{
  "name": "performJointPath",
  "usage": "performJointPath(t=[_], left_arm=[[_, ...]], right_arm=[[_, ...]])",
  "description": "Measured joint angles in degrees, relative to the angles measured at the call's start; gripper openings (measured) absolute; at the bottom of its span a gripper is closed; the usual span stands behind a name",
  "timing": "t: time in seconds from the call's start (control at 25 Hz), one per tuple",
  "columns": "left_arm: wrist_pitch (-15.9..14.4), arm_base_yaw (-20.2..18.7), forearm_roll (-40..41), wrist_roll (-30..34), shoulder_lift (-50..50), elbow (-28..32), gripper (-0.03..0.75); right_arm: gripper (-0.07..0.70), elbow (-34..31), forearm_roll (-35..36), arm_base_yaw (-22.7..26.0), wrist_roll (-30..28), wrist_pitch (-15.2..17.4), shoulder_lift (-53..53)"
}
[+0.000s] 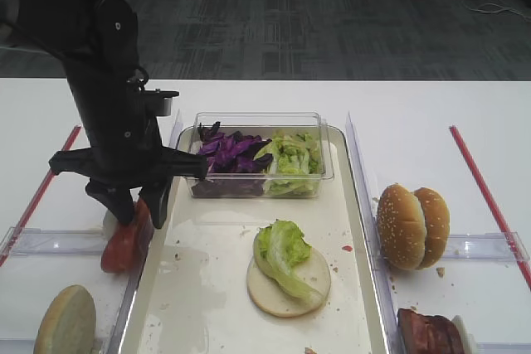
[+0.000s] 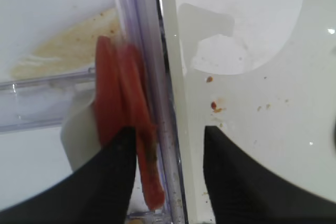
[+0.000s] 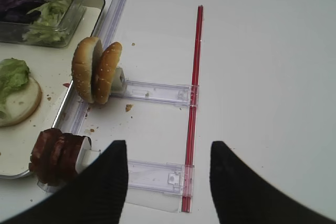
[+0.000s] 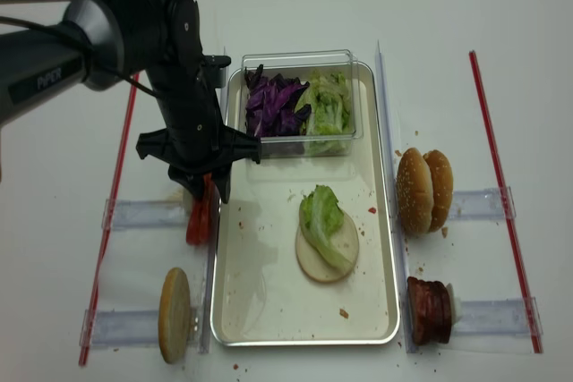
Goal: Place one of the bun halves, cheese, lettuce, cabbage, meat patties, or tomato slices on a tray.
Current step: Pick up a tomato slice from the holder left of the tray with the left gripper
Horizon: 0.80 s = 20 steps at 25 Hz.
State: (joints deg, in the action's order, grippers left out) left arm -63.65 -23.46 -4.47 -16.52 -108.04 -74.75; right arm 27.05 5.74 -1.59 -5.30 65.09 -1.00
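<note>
Red tomato slices [image 1: 124,242] [image 2: 113,93] [image 4: 199,219] stand on edge in a clear rack just left of the tray [image 1: 207,288] [image 4: 260,292]. My left gripper [image 1: 137,209] [image 2: 169,132] [image 4: 208,194] is down over them, open. Its left finger sits between two slices; the right finger hangs over the tray rim. One slice and the rack wall lie between the jaws. On the tray a flat bun half [image 1: 286,296] [image 4: 327,261] carries a lettuce leaf [image 1: 282,254] [image 4: 320,216]. My right gripper [image 3: 169,145] is open above the bare table, holding nothing.
A clear box at the tray's far end holds purple cabbage [image 1: 232,151] and lettuce [image 1: 292,155]. Sesame bun halves [image 1: 412,225] [image 3: 96,69] and meat patties [image 1: 427,331] [image 3: 55,153] stand in racks on the right. Another bun half [image 1: 65,321] is front left. A red strip [image 3: 195,66] runs down the table.
</note>
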Motion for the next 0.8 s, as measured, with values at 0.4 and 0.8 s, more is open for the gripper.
performJointPath(t=[0.4,0.8], left_arm=[[0.5,0.0,0.0,0.0,-1.6,-0.1,0.312],[0.6,0.0,1.6,0.0,-1.6,-0.1,0.236]], right_arm=[[0.403,0.0,0.0,0.0,0.0,0.0,0.0],[0.403,0.0,0.0,0.0,0.0,0.0,0.0]])
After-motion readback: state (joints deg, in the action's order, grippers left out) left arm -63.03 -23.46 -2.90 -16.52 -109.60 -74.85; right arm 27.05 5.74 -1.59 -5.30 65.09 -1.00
